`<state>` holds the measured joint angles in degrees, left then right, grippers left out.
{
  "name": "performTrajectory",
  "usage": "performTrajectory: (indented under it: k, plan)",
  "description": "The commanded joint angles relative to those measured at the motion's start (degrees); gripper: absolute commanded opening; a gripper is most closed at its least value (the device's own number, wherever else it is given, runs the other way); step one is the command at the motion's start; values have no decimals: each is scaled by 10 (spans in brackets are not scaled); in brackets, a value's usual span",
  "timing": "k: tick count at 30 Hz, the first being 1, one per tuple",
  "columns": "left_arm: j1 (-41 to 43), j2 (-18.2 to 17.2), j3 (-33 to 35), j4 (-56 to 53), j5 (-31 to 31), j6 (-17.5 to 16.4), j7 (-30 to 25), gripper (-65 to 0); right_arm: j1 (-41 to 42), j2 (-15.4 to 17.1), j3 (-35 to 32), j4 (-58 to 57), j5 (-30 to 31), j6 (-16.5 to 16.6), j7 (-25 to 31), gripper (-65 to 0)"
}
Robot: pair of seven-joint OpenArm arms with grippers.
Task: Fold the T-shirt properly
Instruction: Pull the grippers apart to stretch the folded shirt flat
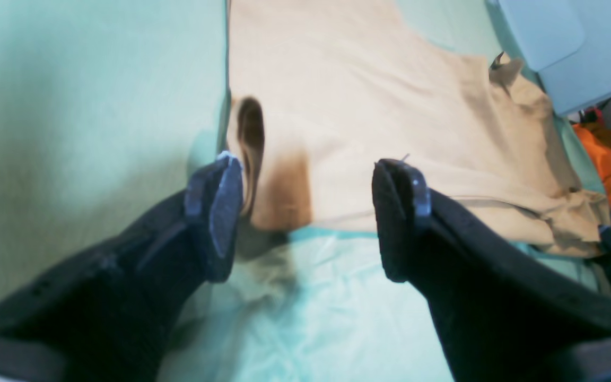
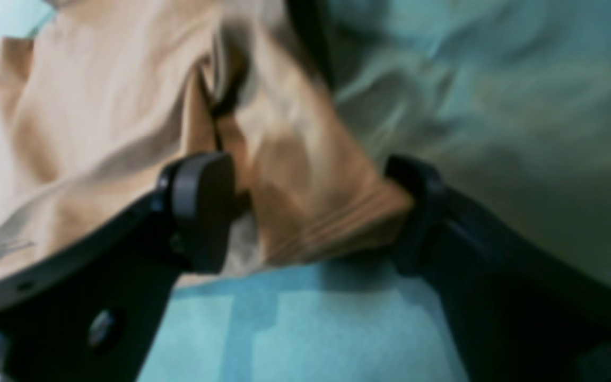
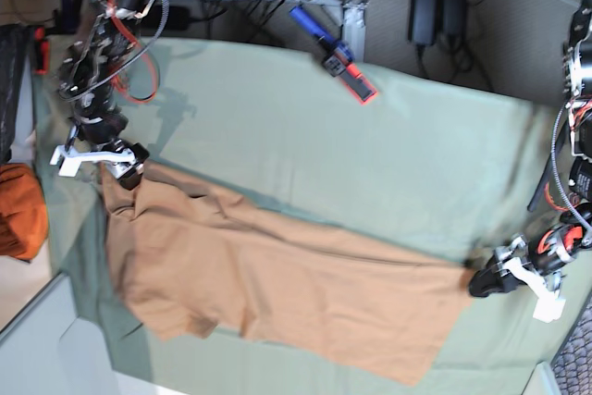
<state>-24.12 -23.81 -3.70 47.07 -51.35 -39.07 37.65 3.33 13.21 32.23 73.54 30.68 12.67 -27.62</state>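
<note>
T-shirt: the plain tan short-sleeved cotton T-shirt [image 3: 277, 293] is lying flat on the sage-green cloth [image 3: 370, 145] covering the table, long axis running between the arms.
Left tool [image 1: 305, 212]: jaws standing apart over the shirt's corner.
Right tool [image 2: 305, 212]: jaws apart, bunched fabric sitting between them.
Writing: none readable.

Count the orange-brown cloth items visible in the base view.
2: the T-shirt spread across the green cloth, and a darker orange bundle at the left edge.

T-shirt [image 3: 277, 293] flat on green cloth [image 3: 370, 145]
</note>
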Motion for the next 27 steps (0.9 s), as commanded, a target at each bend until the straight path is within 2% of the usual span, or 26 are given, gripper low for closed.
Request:
performTrajectory:
  k: [1,6,11,16,20,27]
  plan:
    - [-12,-8,-2,7,-10,-9,-15,-234,8,10,3,1,5,47,7,-216]
    - [-11,-10,-2,7,28,-9,-41,-233,10,9,2,-14,28,47,7,-216]
    - [-11,-8,-2,7,30,-5,-43,-233,10,9,2,-14,30,47,6,-216]
    - [-11,8,-2,-14,56,38,-63,-233,9,9,2,-14,30,47,4,-216]
    - [-14,19,-2,-41,78,40,-95,-233,9,9,2,-14,30,47,-9,-216]
    - [-23,37,-2,-54,79,40,-91,-233,9,9,2,-14,31,47,-9,-216]
